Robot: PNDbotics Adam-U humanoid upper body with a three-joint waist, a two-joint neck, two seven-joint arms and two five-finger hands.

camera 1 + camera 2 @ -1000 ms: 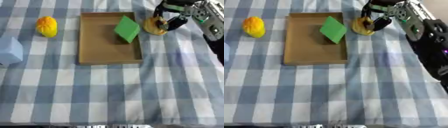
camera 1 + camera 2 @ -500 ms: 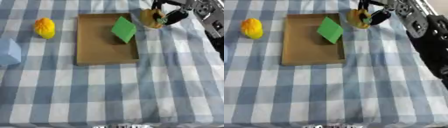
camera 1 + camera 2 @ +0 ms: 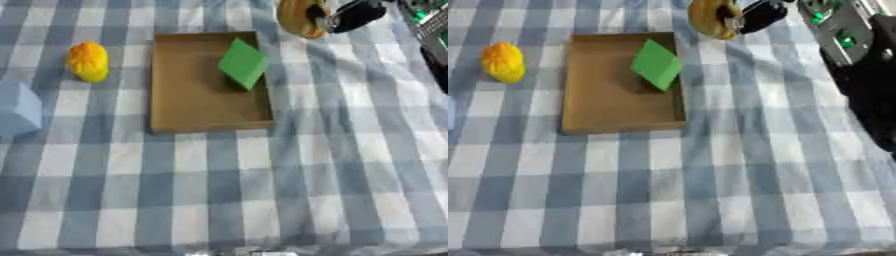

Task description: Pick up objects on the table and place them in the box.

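A shallow brown cardboard box (image 3: 197, 107) lies open near the table's far edge; a green block leans tilted against its right wall. A yellow-orange rounded object (image 3: 89, 61) lies left of the box, a pale blue block (image 3: 17, 108) at the left edge, and the right hand holds a tan rounded object (image 3: 710, 18) above the table near the far edge.

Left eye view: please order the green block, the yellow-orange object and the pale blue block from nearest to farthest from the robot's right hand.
From the right hand, at the top right:
1. Green block, in the box, at its right wall.
2. Yellow-orange object, left of the box.
3. Pale blue block, at the left edge.
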